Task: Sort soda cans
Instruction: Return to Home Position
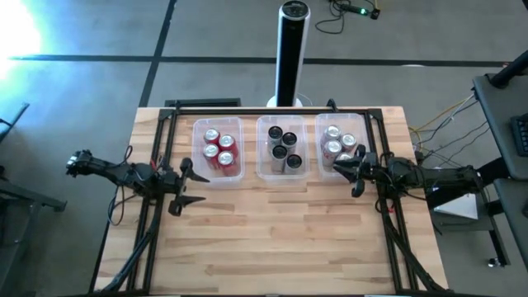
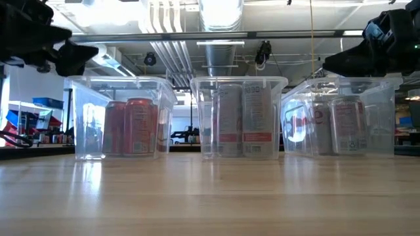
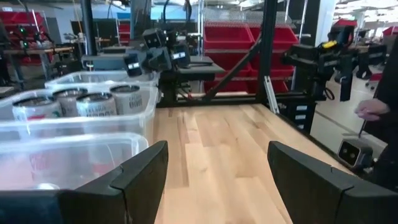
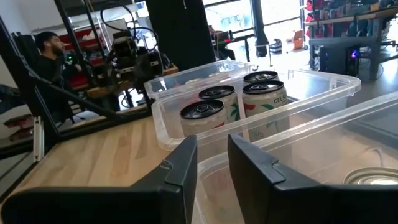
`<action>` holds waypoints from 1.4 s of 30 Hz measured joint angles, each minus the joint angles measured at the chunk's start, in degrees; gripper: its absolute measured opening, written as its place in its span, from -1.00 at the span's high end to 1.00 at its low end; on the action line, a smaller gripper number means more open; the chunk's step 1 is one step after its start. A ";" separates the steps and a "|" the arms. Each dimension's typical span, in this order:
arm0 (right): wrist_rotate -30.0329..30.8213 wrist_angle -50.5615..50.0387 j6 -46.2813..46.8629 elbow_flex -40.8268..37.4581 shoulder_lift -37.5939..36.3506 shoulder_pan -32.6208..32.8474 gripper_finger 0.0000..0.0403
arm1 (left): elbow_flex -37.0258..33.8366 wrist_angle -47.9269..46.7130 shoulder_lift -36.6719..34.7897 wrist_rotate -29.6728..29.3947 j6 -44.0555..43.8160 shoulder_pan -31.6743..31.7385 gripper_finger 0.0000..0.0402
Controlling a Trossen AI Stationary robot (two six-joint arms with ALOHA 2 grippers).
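Note:
Three clear tubs stand side by side at the table's far middle. The left tub (image 1: pixel 219 148) holds red soda cans (image 2: pixel 131 126). In the middle tub (image 1: pixel 282 147) are dark-topped silver cans (image 4: pixel 214 112). Silver cans (image 1: pixel 337 142) fill the right tub (image 1: pixel 346 124). My left gripper (image 1: pixel 183 185) hovers open, with nothing between its fingers, just near-left of the left tub. My right gripper (image 4: pixel 212 163) hangs over the right tub's near right corner. Its fingers stand a narrow gap apart, and that gap holds nothing.
A black and silver column (image 1: pixel 291 49) stands beyond the table's far edge. A dark frame (image 1: pixel 247 108) runs behind the tubs and down both sides of the table. The near half of the wooden table (image 1: pixel 272 247) is bare. A person (image 4: pixel 46 46) sits off the table's left side.

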 joint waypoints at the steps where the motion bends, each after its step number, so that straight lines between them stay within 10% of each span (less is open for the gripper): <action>1: -0.01 0.00 -0.01 0.00 0.00 0.00 0.58 | 0.36 0.02 0.00 -0.02 0.00 0.00 -0.30; 42: -0.04 0.03 -0.06 -0.02 0.00 0.00 0.57 | 19.21 0.12 0.72 -0.09 0.39 0.00 -0.30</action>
